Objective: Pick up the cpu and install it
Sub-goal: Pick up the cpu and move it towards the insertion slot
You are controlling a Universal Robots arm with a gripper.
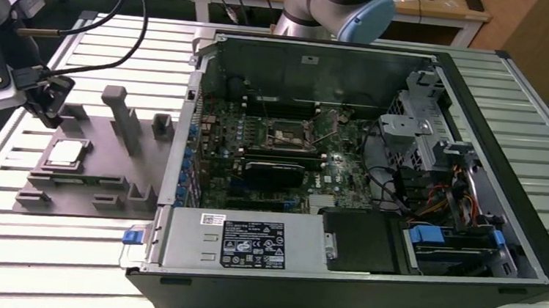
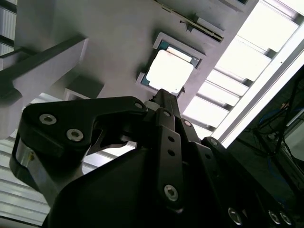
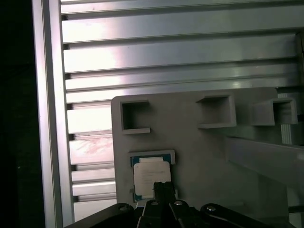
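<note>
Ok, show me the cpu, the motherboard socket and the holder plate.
cpu (image 1: pixel 66 154): exterior view, its silver top.
motherboard socket (image 1: pixel 285 135): exterior view, centre of its frame.
holder plate (image 3: pixel 209 166): first wrist view, bare flat surface.

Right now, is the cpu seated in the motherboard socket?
No, in the exterior view the cpu lies in its recess on the grey holder plate, outside the computer case.

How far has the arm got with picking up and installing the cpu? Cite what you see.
Done: only the approach. The cpu lies in its recess on the grey holder plate, outside the computer case.
In hand: the gripper hangs over the plate close to the cpu, holding nothing.
Left: lift and install; the motherboard socket is well away from the cpu.
</note>
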